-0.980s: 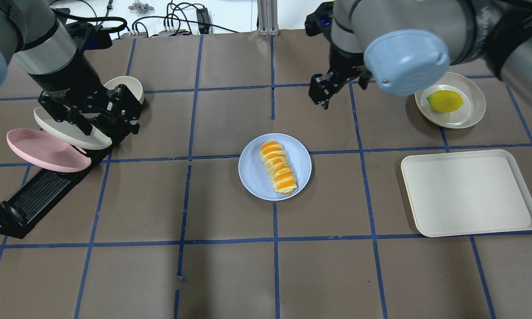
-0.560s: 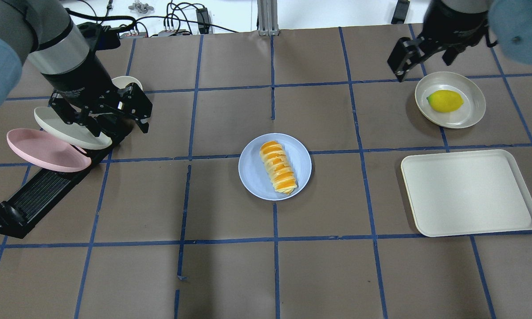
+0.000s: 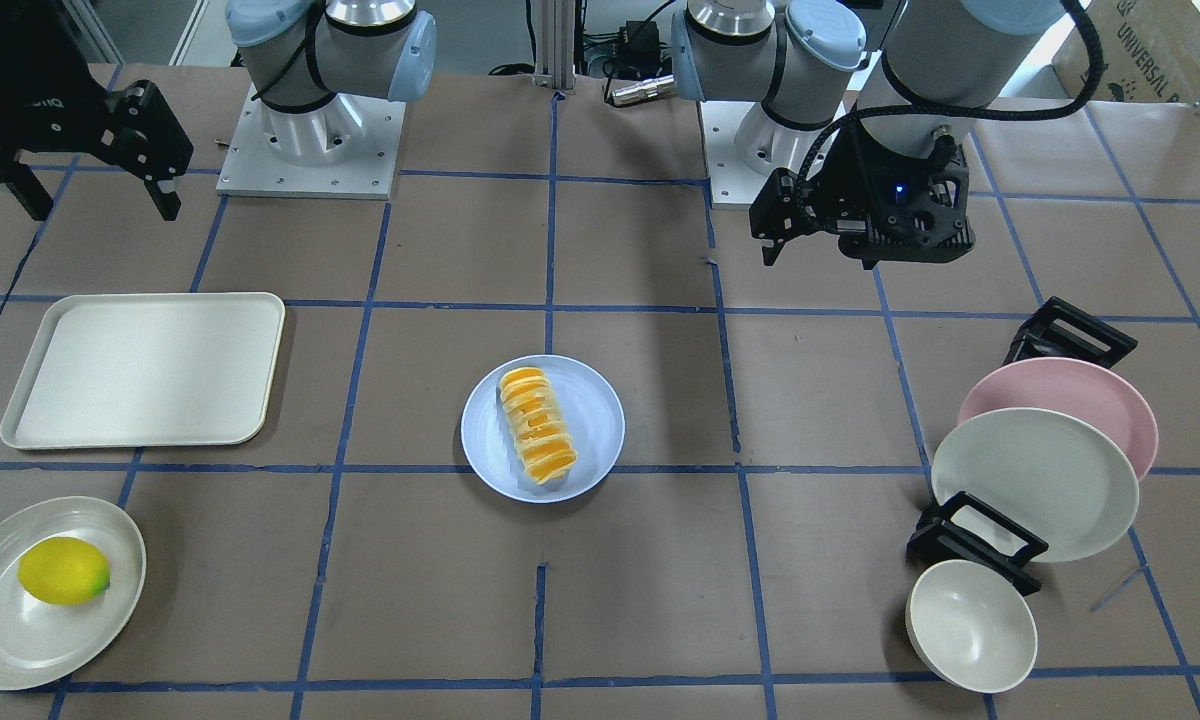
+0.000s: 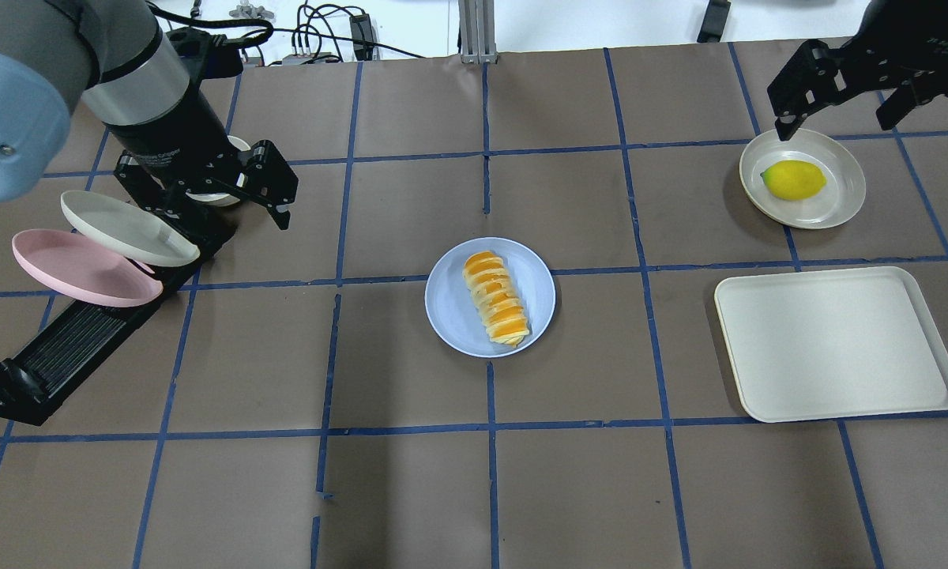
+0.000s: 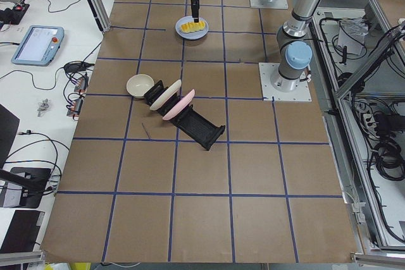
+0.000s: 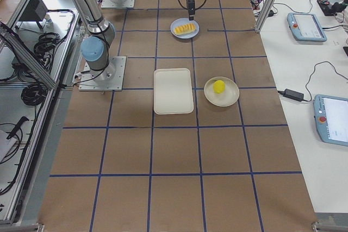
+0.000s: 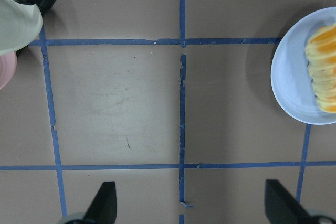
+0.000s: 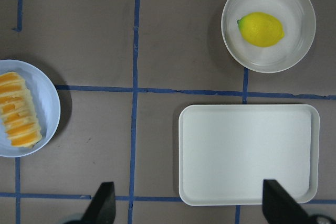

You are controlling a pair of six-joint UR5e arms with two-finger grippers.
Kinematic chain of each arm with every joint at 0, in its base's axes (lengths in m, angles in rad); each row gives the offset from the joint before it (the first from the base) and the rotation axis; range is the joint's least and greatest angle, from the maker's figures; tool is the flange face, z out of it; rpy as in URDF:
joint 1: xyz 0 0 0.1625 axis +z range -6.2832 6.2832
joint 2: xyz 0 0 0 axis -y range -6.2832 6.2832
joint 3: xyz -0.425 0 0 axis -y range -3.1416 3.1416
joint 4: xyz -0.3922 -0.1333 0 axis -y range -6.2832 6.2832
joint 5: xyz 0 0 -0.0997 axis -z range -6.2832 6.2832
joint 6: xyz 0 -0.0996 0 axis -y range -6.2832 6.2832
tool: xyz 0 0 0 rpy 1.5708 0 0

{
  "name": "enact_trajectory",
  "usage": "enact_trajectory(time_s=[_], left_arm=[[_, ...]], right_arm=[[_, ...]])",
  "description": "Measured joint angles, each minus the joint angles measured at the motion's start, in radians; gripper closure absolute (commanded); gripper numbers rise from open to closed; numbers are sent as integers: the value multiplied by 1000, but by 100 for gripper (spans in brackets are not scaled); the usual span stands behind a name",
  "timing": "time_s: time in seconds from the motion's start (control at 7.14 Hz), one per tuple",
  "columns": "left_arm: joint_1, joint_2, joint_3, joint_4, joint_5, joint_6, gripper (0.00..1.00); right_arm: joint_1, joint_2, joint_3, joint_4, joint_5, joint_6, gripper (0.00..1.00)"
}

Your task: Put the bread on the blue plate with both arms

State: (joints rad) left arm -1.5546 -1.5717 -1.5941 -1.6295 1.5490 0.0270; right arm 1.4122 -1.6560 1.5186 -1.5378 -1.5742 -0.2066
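The blue plate (image 4: 450, 308) holds the bread (image 4: 496, 299). It sits on the surface (image 4: 411, 490) between the left fingers (image 7: 106, 203) and the right fingers (image 8: 104, 203), well apart from both. Each pair is spread wide and grips nothing. Near the right fingers a cream plate (image 4: 845, 197) holds a lemon (image 4: 793, 180). Beside the left fingers a rack (image 4: 71, 348) carries a tilted pink plate (image 4: 79, 265). The bread is long and ridged, striped orange and cream, and lies across the blue plate's middle.
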Motion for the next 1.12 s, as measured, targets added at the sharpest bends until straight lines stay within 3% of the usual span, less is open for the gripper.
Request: enact_trajectory(time_s=[0.42, 1.12], left_arm=[[-1, 20, -12, 3, 4, 2, 0], [-1, 24, -15, 11, 4, 12, 0]], right_arm=[[89, -16, 24, 16, 46, 13, 0], [109, 19, 36, 10, -6, 9, 0]])
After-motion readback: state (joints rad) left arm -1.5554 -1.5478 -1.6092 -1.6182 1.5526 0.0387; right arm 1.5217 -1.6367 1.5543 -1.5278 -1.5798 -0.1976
